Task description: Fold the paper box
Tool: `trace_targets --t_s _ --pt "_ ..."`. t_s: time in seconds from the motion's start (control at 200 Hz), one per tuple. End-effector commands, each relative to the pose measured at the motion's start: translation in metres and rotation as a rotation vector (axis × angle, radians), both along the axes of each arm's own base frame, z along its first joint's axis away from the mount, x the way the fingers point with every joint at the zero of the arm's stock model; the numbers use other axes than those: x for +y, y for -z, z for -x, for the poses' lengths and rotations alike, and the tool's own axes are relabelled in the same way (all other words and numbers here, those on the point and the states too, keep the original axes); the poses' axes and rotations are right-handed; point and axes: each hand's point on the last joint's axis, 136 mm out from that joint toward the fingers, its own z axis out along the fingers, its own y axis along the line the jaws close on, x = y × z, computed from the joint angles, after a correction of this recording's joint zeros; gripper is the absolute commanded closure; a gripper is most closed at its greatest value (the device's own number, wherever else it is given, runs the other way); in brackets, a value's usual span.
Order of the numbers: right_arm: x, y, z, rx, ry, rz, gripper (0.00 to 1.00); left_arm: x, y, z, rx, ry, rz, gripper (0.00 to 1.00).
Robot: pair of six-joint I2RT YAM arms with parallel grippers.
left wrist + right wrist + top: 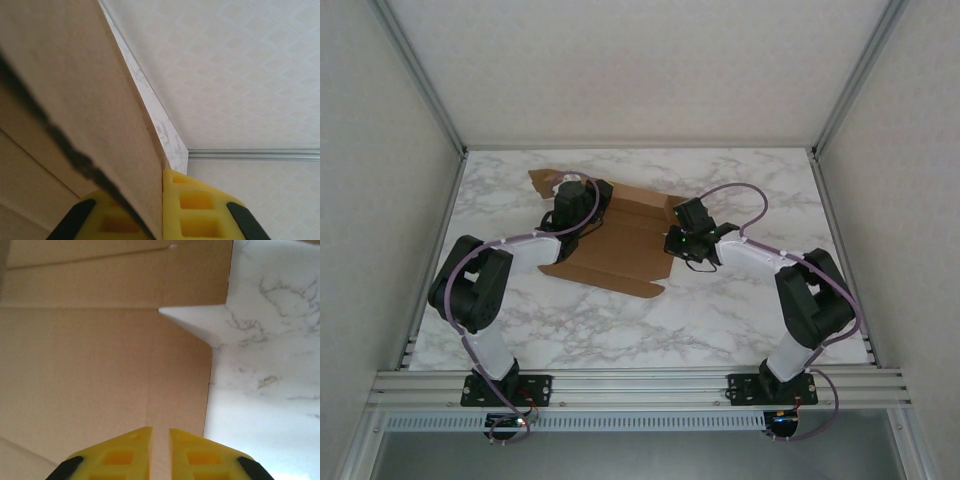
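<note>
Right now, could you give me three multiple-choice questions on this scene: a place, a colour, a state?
1. Where does the paper box lie? A on the marble table; B on a shelf; C on the floor.
2. What colour are the fingers? A blue; B yellow; C red.
3. The left gripper is: A open; B shut on the paper box; C shut on nothing.
A, the brown blank rests on marble. B, both wrist views show yellow. B, cardboard is clamped between its fingers.
</note>
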Motion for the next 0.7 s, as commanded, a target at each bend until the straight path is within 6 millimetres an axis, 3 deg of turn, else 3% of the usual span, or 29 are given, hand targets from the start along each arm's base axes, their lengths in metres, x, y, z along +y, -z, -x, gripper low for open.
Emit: trace_targets --t_s 0.0,0.275,0.521,0.696 --pt "-0.006 -0.008 -0.028 -0.103 0.096 0.006 0.84 0.002 0.03 0.011 0.089 -0.002 -0.048 0.99" --pt "-0.041 0.024 -0.038 -0.03 0.242 0.116 0.96 0.0 0.031 0.008 0.096 -0.005 -0.028 0.98" --pt "-0.029 0.054 -0.049 0.036 0.214 0.093 0.96 -0.002 0.031 0.009 0.092 0.011 -0.024 0.98" --pt "-0.021 0.063 -0.055 0.062 0.241 0.05 0.98 -0.003 0.035 0.011 0.101 0.015 -0.022 0.97"
